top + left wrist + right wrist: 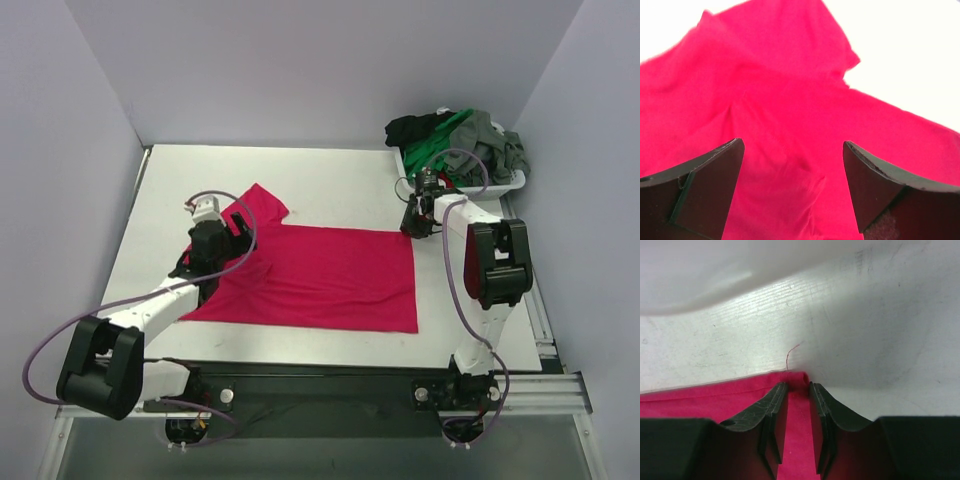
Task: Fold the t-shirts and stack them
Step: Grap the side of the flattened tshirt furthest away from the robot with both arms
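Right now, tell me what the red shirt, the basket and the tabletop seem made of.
The red shirt: soft matte cloth, probably cotton; it wrinkles and a loose thread strays from its hem. The basket: white, smooth, likely plastic, though small here. The tabletop: hard white board, faintly scratched, slightly glossy; material uncertain.

A white plastic basket [505,186] stands in the far right corner of the flat white desk [330,180], whose surface is finely scratched. Pale lavender walls [300,70] enclose the desk.
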`<state>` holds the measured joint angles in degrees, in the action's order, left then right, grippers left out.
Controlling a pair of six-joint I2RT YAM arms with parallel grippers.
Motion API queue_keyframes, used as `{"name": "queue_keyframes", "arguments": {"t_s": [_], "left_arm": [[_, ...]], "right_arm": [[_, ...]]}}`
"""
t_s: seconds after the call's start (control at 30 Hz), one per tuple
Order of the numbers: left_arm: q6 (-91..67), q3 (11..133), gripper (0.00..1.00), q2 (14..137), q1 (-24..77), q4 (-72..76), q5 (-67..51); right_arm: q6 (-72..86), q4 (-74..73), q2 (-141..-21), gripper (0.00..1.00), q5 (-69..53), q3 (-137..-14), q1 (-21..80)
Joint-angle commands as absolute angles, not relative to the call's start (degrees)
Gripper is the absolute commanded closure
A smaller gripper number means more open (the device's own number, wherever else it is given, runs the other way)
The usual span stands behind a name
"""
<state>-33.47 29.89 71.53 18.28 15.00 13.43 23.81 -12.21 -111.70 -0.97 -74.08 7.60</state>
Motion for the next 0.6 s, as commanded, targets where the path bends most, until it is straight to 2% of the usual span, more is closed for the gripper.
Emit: {"name": "queue_keyframes", "arguments": {"t_s": [0.0,0.17,0.3,0.47,0.57], "left_arm": [[-26.65,38.92,0.09,74.17,17.76,13.28,12.22],[-21.02,52.09,0.1,85.32,15.47,7.66,10.11],[-15.93,68.94,0.13,96.48,14.59,2.38,9.93],[-11.96,84.17,0.2,112.48,13.98,-3.77,9.06],[-11.51,91.92,0.28,119.33,13.71,-6.67,8.87]], "right_arm": [[23.82,-13.45,-113.29,0.76,-2.19,-76.38,7.12],[23.56,-13.36,-113.73,0.91,-3.43,-76.55,6.77],[23.21,-13.45,-113.56,1.0,-4.92,-76.29,6.68],[22.85,-13.18,-113.47,1.0,-5.89,-75.85,6.68],[22.85,-12.92,-113.47,1.0,-6.5,-75.67,6.68]]}}
